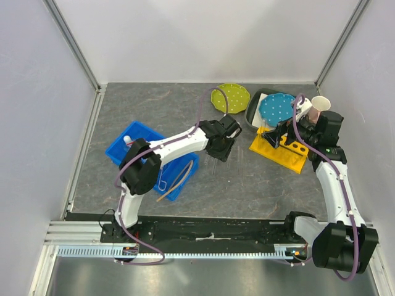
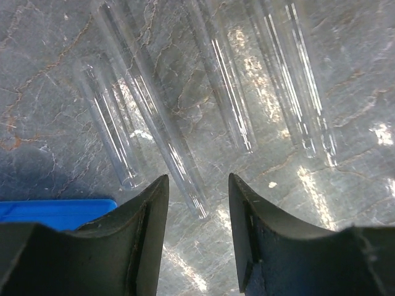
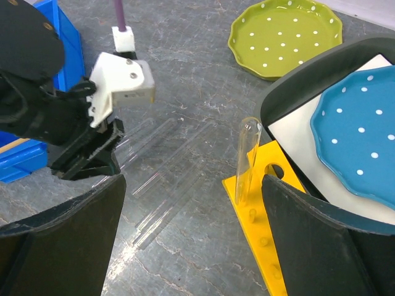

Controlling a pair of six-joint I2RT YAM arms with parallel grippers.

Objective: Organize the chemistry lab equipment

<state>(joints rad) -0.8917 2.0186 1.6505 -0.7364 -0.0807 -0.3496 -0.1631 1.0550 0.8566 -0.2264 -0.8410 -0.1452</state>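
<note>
Now: left gripper [image 2: 197, 237] low over grey marbled tabletop [image 2: 345, 92], jaws half-spread astride one of the thin clear glass tubes [image 2: 157, 132] lying side by side, not touching it. Right gripper [image 3: 192, 237] gaping wide, holding nothing, beside yellow plastic rack [image 3: 250, 240] with a single upright glass tube [image 3: 245, 160].

Clear glass tubes [image 2: 153, 123], yellow rack [image 1: 290, 157], blue bin [image 1: 139, 131], white-dotted green plate [image 1: 237, 95].
</note>
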